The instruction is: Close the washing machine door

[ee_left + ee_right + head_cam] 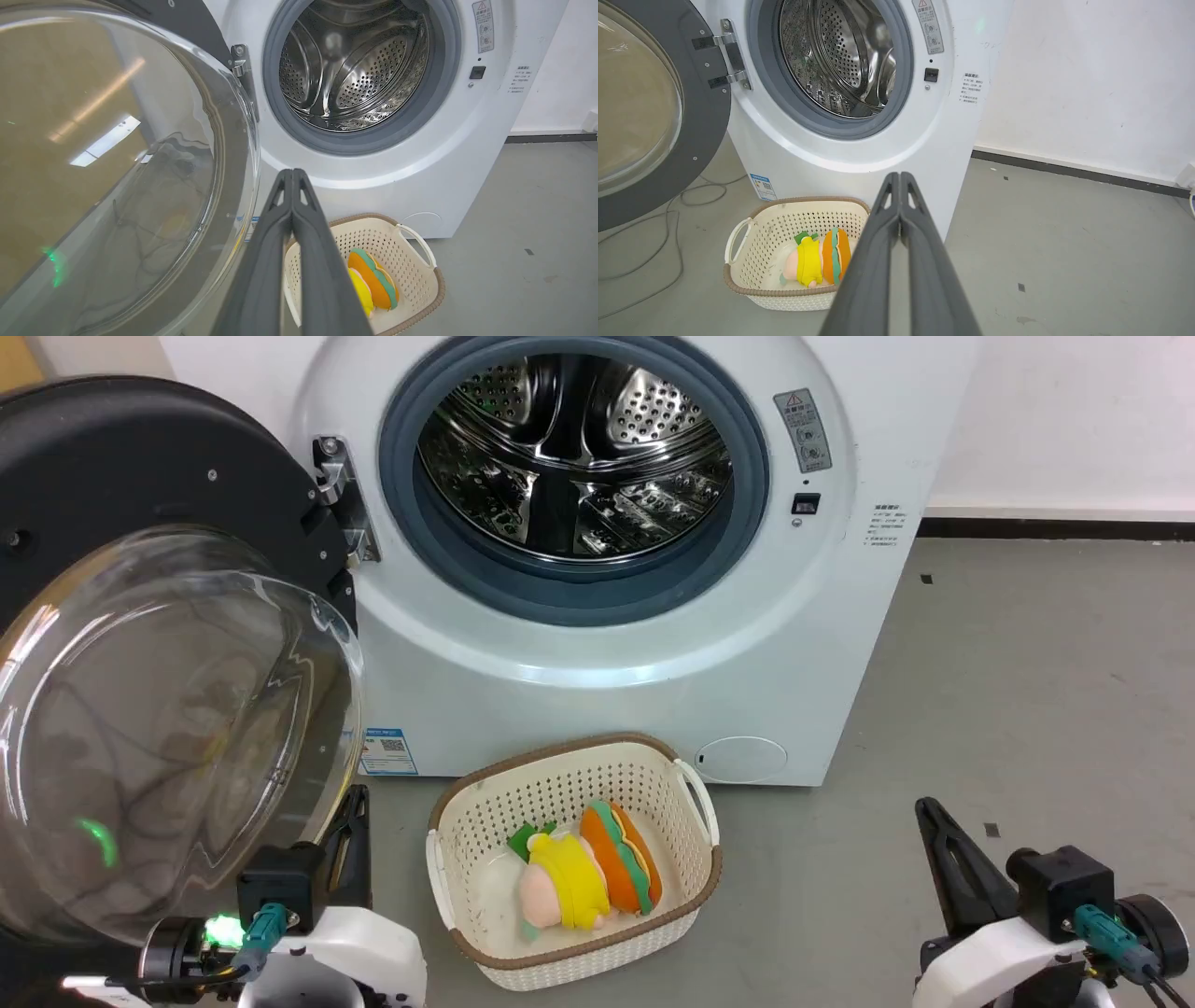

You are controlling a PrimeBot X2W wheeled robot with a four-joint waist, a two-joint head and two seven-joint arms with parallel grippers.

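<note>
The large round glossy black washing machine door (pixel 168 709), with its bulging clear glass bowl, hangs wide open on the metal hinge (pixel 341 504) at the left of the big white front-loading washing machine (pixel 597 681), whose perforated steel drum (pixel 569 457) stands exposed. Just beside the bowl's lower edge, the left gripper (pixel 358 800) has its two dark fingers (pixel 261 261) pressed together, holding nothing; whether it touches the glass cannot be told. In front of the machine sits a cream perforated plastic basket (pixel 523 793) of plush toys (pixel 588 873). Off the machine's front right, the right gripper (pixel 926 805) is likewise pinched together and empty.
</note>
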